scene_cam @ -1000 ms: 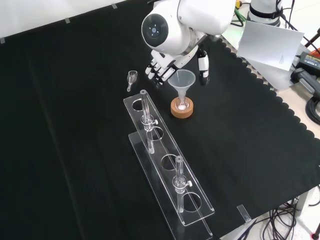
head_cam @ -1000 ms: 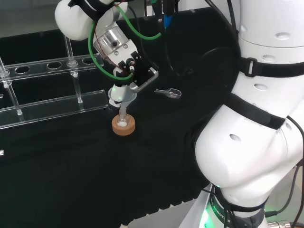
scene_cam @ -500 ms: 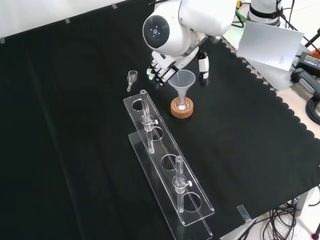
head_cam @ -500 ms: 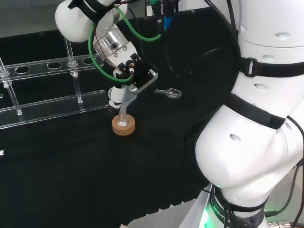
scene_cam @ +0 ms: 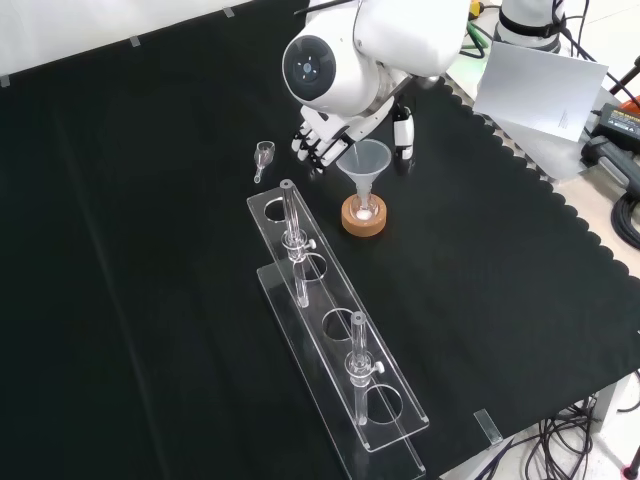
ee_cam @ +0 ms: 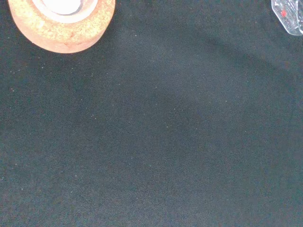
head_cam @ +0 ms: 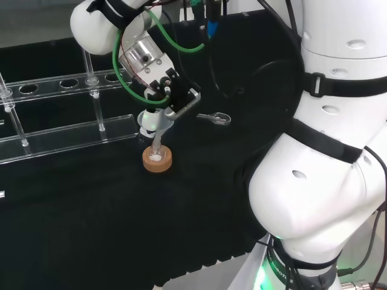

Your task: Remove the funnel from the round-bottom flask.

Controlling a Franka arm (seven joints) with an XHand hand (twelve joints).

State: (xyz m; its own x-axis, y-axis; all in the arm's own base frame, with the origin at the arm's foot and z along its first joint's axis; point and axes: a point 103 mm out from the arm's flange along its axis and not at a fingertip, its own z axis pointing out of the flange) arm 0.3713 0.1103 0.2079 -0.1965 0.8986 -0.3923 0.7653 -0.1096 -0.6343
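Step in hand: the hand (scene_cam: 322, 137) was up by the funnel (scene_cam: 364, 165), getting ready to take hold. I judged the funnel was not lifted yet.
Funnel place: it sat in the round-bottom flask (scene_cam: 364, 209), and the flask sat in the cork ring (scene_cam: 363, 219) on the tabletop (scene_cam: 150, 250).
Hand place: in the front view the fingers (scene_cam: 312, 145) were just beside the funnel's wide rim, on its left, and the thumb (scene_cam: 402, 131) was just beside the rim on the other side, so the funnel's top stood between them.
Hand state: the fingers were a bit bent and apart from the thumb. They held nothing that I could see. I could not tell if any finger was touching the rim.
Funnel way: it stood upright. The wide mouth pointed up and the thin stem pointed down into the flask.
Long axis: it ran straight up and down, from the mouth to the stem, in line with the flask's neck.
Next move: I think the fingers and thumb needed to close on the funnel's cone, then lift straight up along the stem, so the flask was not tipped off the cork ring.
Other things: a small glass piece (scene_cam: 263, 155) lay near the fingers, farther from the funnel, and a clear rack (scene_cam: 330, 330) stood in front of the cork ring in the front view.
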